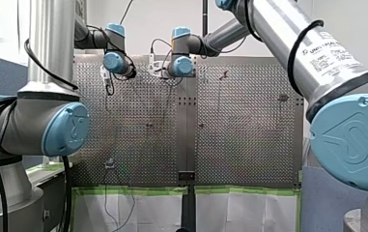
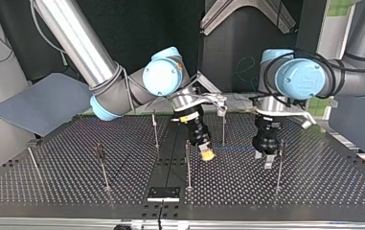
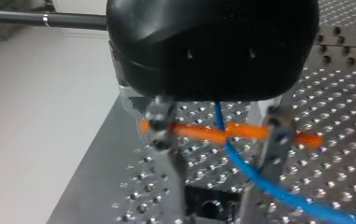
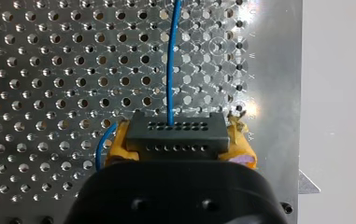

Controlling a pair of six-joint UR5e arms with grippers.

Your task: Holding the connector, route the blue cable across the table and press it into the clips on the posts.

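In the right wrist view, the yellow pads of my right gripper are shut on a dark grey connector. The blue cable leaves it straight ahead over the perforated table. In the top view the right gripper hangs tilted near the middle, and the blue cable runs level to my left gripper. In the left wrist view the left gripper is open. The blue cable passes loosely between its metal fingers and crosses an orange strip.
Thin posts stand around the grippers in the top view: one between them, one in front of the right gripper, one beside the left gripper. Others stand further left. A black plate lies at the near edge.
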